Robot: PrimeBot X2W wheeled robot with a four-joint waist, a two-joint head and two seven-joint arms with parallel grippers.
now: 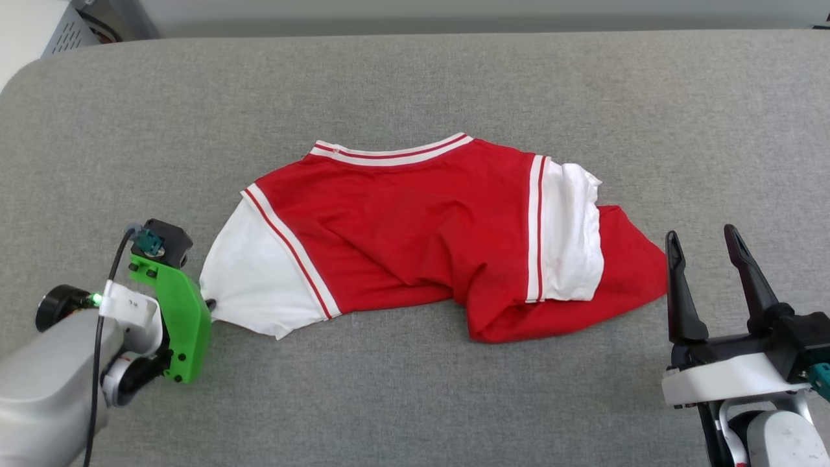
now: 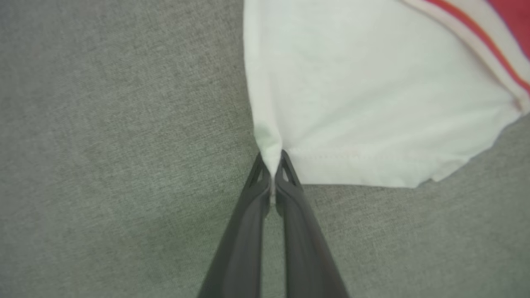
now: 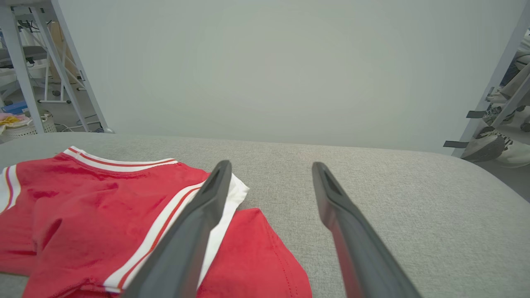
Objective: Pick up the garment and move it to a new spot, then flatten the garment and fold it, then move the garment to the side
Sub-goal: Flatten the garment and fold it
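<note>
The garment, a red jersey T-shirt with white sleeves and striped trim, lies crumpled and partly folded over itself in the middle of the grey padded table. My left gripper is at the garment's left white sleeve and is shut on the sleeve's hem corner; in the left wrist view the fingertips pinch a tuck of the white sleeve. At the lower right my right gripper stands open, just right of the garment's red edge, holding nothing. Its fingers hover above the table.
The table's far edge runs along the top, with a pale wall behind it. Metal frame legs and a basket stand off the table's far left. A person's shoes show beyond the right end.
</note>
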